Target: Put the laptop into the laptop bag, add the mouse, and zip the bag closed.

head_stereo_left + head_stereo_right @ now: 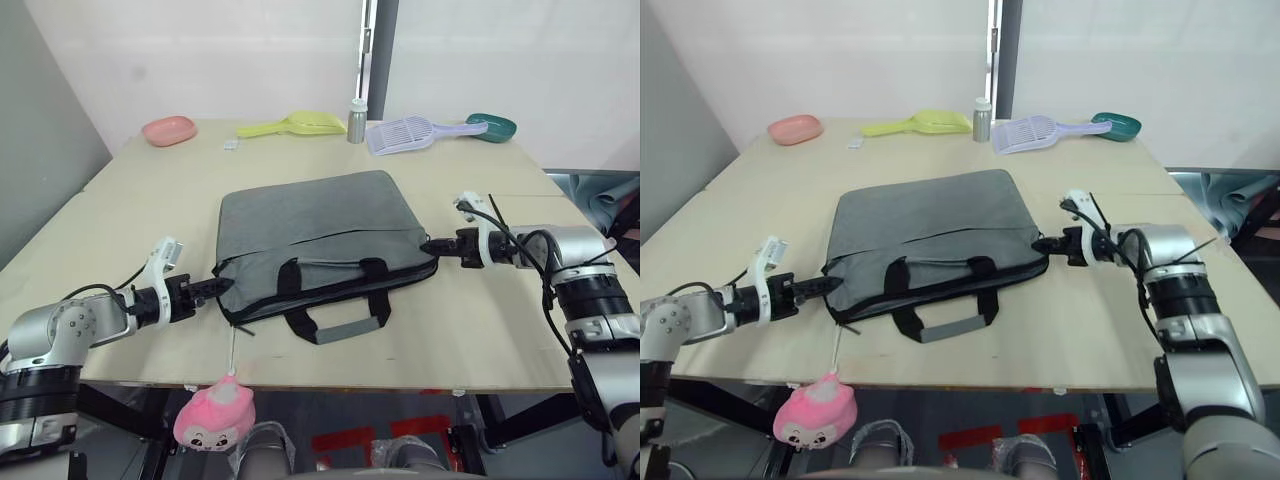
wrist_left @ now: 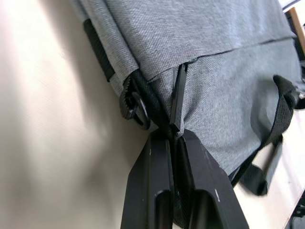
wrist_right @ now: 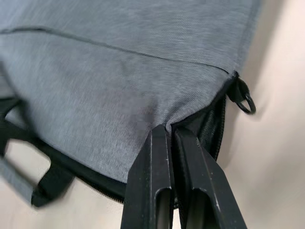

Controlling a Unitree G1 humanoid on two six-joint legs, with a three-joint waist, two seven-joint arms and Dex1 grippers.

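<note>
The laptop bag (image 1: 320, 235) is lying flat on the desk (image 1: 120, 215), its contents hidden. The left end effector (image 1: 222, 287) is pinching its left corner fabric; the right end effector (image 1: 428, 246) is clamping its right corner fabric.

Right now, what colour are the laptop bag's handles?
Black with a grey grip section on the laptop bag; the handles show best in the left eye view.

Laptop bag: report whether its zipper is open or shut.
Open. The laptop bag lies flat; at its right corner the zipper gapes slightly beside the right gripper; cannot tell for the rest of the run.
</note>
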